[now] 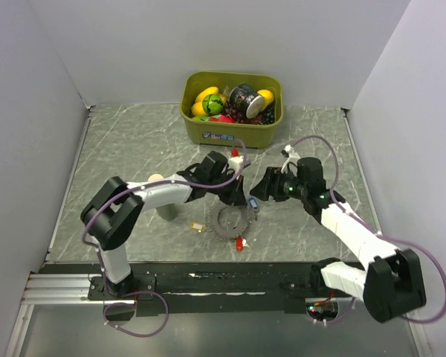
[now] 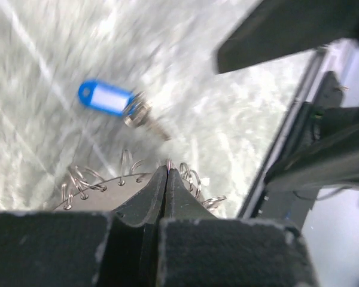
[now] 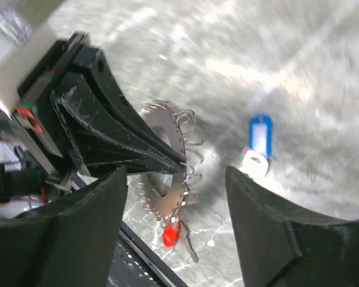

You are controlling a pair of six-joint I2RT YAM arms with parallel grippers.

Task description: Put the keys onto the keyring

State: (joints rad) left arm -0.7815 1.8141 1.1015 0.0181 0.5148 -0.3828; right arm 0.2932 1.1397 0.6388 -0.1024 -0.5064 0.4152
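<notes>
Marbled table (image 1: pixel 134 149), olive bin (image 1: pixel 264 132) behind keyring (image 1: pixel 221 222)

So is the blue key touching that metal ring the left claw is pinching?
Apart. The right wrist view shows a strip of bare table between the blue key and the ring, so the key lies clear of it.

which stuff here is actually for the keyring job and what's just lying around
For the job:
- keyring, pinched at its edge by the left gripper
- blue key
- red key
- yellow key

Just lying about:
- olive-green bin holding toy fruit
</notes>
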